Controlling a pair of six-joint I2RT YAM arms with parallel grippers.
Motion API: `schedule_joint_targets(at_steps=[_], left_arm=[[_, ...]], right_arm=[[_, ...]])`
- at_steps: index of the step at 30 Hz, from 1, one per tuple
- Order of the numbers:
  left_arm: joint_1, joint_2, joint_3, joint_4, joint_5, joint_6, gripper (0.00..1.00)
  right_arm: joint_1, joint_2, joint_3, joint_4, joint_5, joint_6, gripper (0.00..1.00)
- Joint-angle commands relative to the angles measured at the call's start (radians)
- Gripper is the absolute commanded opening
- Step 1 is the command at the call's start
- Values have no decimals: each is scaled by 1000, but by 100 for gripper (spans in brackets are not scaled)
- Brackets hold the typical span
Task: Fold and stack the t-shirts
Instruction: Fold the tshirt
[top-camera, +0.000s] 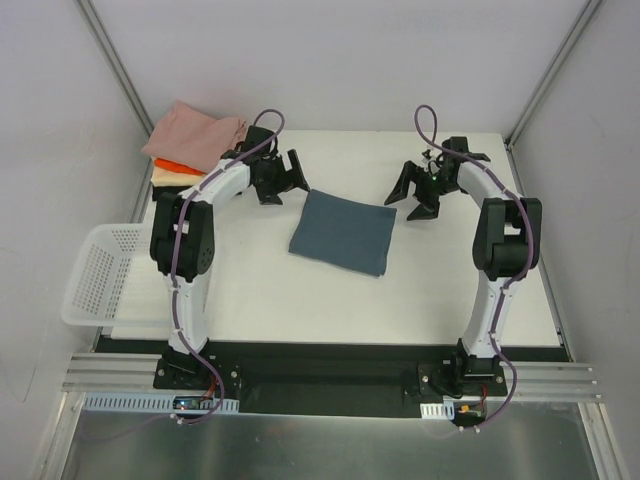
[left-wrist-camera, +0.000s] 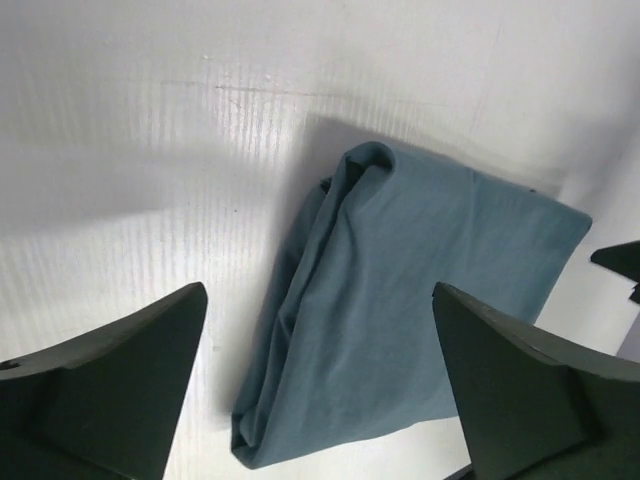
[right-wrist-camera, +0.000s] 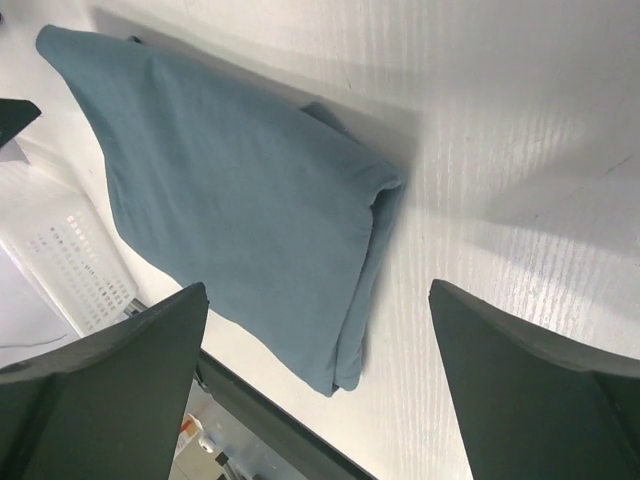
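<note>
Fingers on both arms stand spread wide and hold nothing. The left gripper (top-camera: 288, 190) and the right gripper (top-camera: 412, 205) hang over the table (top-camera: 250, 290). Each is just beyond a far corner of the blue t-shirt (top-camera: 342, 232) and tilts down and inward toward it.

The shirt lies flat in the middle of the table, folded into a neat, nearly square pad that touches neither gripper. From either set of fingers it sits on the near side and toward the centre. So it lies between the two arms, about as close to one as to the other. Its slightly longer side runs left to right, skewed a little so the left end sits farther back. In the wrist views the thicker rolled folds look to be along the left and right edges, though I can't be sure.

At the far left corner sits the pile of folded shirts (top-camera: 195, 138), a pink one on top with orange and cream showing beneath. A white basket (top-camera: 100, 275) hangs off the table's left edge.

To my eye the blue one is done being folded and only needs carrying to the pile. That way lies leftward and back, so the left arm has the shorter reach.
</note>
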Motion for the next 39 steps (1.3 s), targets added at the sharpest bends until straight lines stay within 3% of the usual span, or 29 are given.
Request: schedule_joint_targets(at_steps=[1,7,11,14,24,33,39], left_arm=[[-7,-52,55,7,99,3,99],[-37,-96,6,12,176,-23,99],[-84,-118,-69,59,197,-40,99],[-103,-113,-138,99,225,-80,99],[-142,-155,-396,176,224,-115,99],[-156,-411,-719,174,165,-118,99],[-190,-648,-796,130,123,-110,99]], right_arm=[[3,-87,43,-54,7,-31,96],[66,-253,-112,1,5,-30,96],[114,-317,-235,132,-76,53,96],[169,-287,-276,261,-108,116,97],[262,-178,-324,272,-91,148,96],[291,-291,-551,256,-56,93,96],[354,-535,-579,189,16,32,96]])
